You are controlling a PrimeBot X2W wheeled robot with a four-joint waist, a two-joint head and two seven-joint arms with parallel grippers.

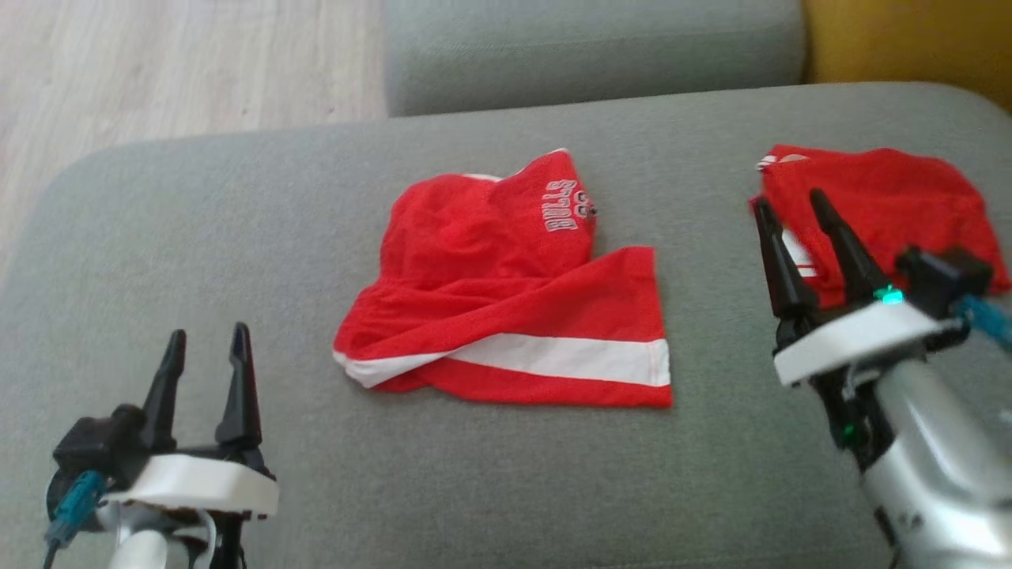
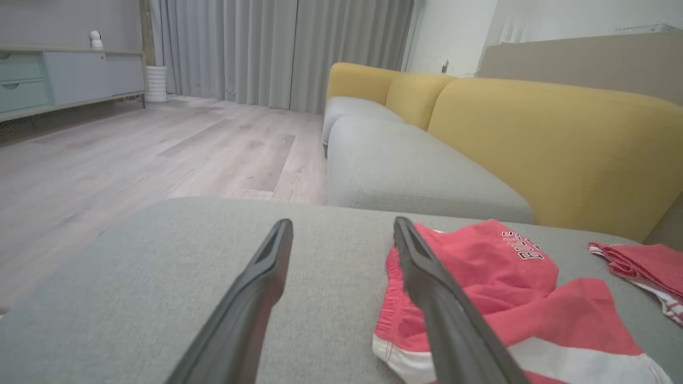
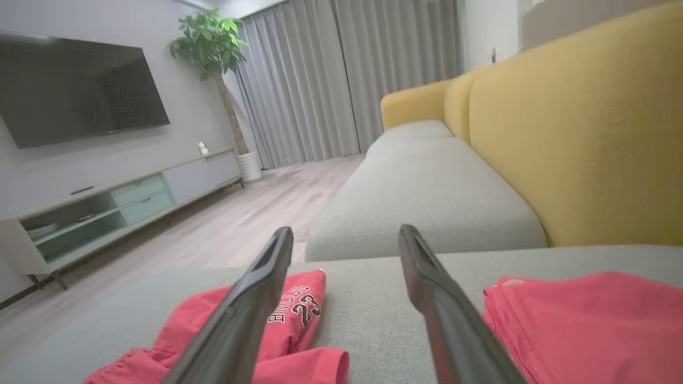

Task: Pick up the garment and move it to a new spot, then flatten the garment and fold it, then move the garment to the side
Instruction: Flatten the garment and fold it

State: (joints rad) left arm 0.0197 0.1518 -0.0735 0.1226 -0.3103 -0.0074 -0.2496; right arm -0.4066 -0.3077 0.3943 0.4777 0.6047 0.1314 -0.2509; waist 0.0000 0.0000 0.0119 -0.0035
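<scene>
- Garment point(image 1: 506, 292) crumpled on sofa seat point(image 1: 237, 221), between both end effectors.
- Left end effector point(image 1: 209, 332) wide, empty.
- Right end effector point(image 1: 788, 199) wide, empty; folded red cloth point(image 1: 909, 190) just right.

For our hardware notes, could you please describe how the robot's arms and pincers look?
Both have two long black fingers on white housings. The left pincer carries a teal cable plug; the right pincer shows a green light, a teal cable and a silver forearm.

Red shorts point(image 1: 506, 300) w/ white stripe, grey sofa point(image 1: 237, 237), yellow backrest point(image 2: 533, 144)
</scene>
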